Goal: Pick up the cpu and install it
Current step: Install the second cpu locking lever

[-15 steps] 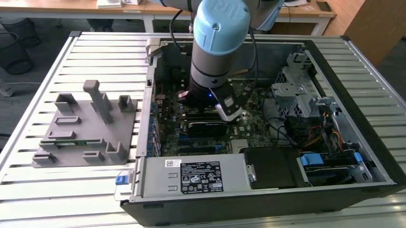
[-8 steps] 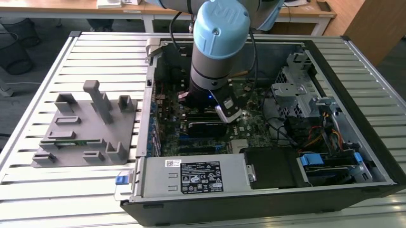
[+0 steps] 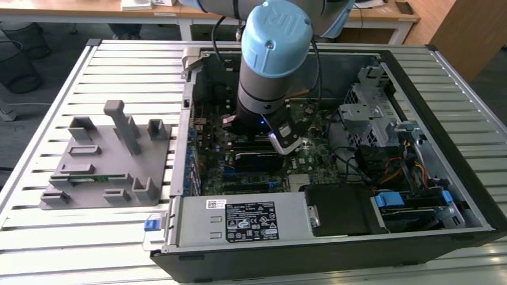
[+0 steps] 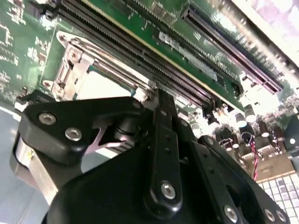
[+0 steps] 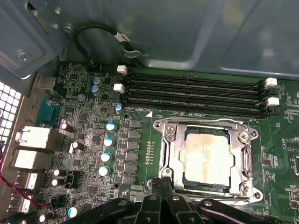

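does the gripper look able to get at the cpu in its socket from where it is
Probably yes. The gripper sits right at the socket frame edge, and the cpu lies face-up with nothing over it.

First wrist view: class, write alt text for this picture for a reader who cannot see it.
The cpu, a pale silver square chip, lies in the metal socket frame on the green motherboard. Four empty black memory slots run beside the socket, and the dark gripper sits at the frame's near edge.
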Controlling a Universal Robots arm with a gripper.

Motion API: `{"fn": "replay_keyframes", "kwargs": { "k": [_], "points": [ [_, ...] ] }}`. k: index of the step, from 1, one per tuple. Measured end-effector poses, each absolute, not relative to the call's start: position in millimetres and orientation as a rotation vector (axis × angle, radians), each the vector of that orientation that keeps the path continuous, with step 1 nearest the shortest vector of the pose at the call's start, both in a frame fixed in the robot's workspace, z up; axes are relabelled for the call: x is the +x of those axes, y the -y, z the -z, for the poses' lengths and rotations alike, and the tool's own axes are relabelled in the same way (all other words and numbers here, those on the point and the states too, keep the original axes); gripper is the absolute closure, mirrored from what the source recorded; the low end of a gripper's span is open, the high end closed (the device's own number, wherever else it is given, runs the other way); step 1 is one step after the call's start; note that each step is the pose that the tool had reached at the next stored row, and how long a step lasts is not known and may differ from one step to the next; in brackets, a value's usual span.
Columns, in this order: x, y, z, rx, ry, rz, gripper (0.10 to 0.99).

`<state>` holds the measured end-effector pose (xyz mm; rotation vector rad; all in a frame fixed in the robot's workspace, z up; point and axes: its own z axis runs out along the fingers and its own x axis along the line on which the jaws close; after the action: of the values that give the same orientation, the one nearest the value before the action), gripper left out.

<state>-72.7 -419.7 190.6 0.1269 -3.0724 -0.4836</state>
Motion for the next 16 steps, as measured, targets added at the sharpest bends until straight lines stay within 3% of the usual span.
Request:
{"fn": "replay_keyframes", "kwargs": {
  "k": [16],
  "points": [
    [-77.3,420.0,-188.9,0.127,3.07,0.504,0.98]
  ]
}}
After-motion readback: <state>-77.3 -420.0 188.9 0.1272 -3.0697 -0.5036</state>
